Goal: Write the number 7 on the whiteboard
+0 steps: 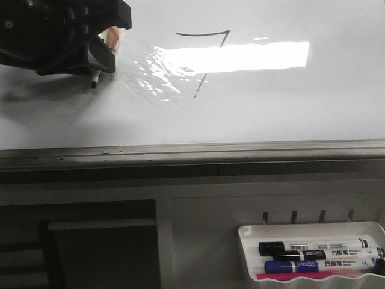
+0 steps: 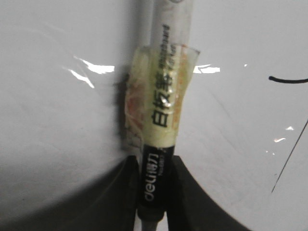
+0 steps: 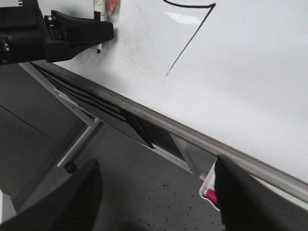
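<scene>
The number 7 (image 1: 204,54) is drawn in thin dark lines on the whiteboard (image 1: 301,108), with a top stroke and a long diagonal going down-left. It also shows in the right wrist view (image 3: 190,33) and partly in the left wrist view (image 2: 288,159). My left gripper (image 1: 90,51) is at the board's upper left, left of the 7, shut on a marker (image 2: 161,120) with yellowish tape round its barrel. The marker's tip (image 1: 94,83) points down at the board. My right gripper (image 3: 154,202) is open and empty, below the board's rail.
The grey metal rail (image 1: 192,150) runs along the board's bottom edge. A wrinkled shiny film patch (image 1: 159,75) lies between the left gripper and the 7. A small white tray (image 1: 252,232) at lower right holds several markers (image 1: 313,248).
</scene>
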`<action>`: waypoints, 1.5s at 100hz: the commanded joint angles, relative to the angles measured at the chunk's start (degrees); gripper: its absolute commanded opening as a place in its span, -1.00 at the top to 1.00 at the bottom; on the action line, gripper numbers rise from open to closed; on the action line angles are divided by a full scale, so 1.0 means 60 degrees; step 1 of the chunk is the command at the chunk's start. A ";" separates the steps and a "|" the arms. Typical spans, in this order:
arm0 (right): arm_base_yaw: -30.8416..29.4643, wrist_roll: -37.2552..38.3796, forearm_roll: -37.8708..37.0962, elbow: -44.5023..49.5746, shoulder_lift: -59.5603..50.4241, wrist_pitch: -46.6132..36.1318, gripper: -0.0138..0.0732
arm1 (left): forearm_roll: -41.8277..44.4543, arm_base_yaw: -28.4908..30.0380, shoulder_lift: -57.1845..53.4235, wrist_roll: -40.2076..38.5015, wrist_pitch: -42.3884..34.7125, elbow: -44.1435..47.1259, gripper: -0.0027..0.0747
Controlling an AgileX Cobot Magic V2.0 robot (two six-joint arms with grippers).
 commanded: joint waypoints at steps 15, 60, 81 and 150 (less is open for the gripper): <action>-0.0064 0.0000 0.0484 -0.0211 -0.0121 -0.0304 -0.33 | 0.0032 0.0023 -0.0248 -0.0056 -0.0464 -0.0325 0.37; -0.0064 0.0000 0.0647 -0.0211 -0.0780 -0.0935 -0.32 | 0.0537 0.0045 -0.2100 0.0634 0.0488 -0.0242 -0.35; -0.0064 0.0139 0.0674 -0.0211 -0.1630 -0.1907 0.11 | 0.0702 0.0055 -0.3848 0.1518 0.1364 -0.0242 -0.34; -0.0064 -0.0596 0.1011 0.3785 -0.6789 -0.4739 0.81 | 0.2336 0.0055 -0.9956 0.1675 0.1842 0.3183 0.98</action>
